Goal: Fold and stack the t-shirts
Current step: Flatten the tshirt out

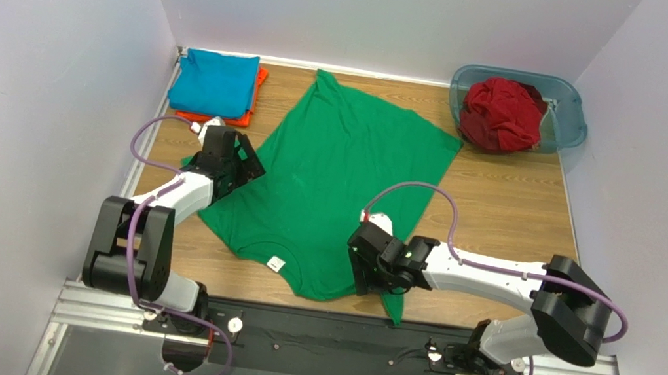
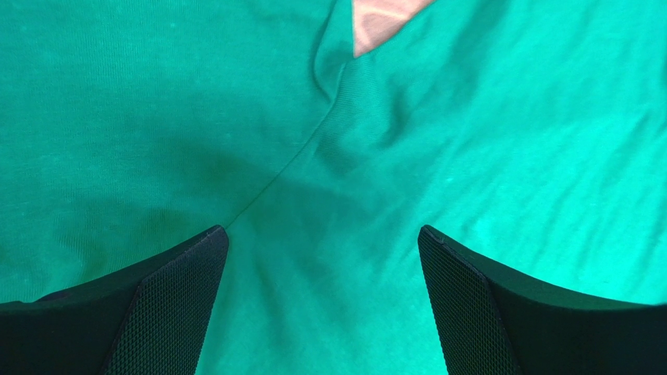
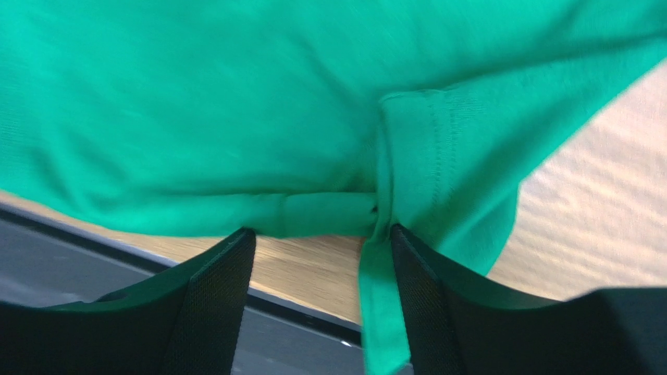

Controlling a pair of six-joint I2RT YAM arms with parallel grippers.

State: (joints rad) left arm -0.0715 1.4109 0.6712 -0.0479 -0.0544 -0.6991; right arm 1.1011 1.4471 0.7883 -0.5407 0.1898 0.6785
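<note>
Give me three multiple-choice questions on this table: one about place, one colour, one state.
1. The green shirt is: A folded; B spread out on the table; C rolled up.
2. What colour is the shirt beneath the folded blue shirt? A orange; B white; C black.
3. Where is the red shirt? A on the blue shirt; B under the green shirt; C in the tub.
Answers: B, it lies open; A, the orange shirt's edges show; C, it fills the tub.
</note>
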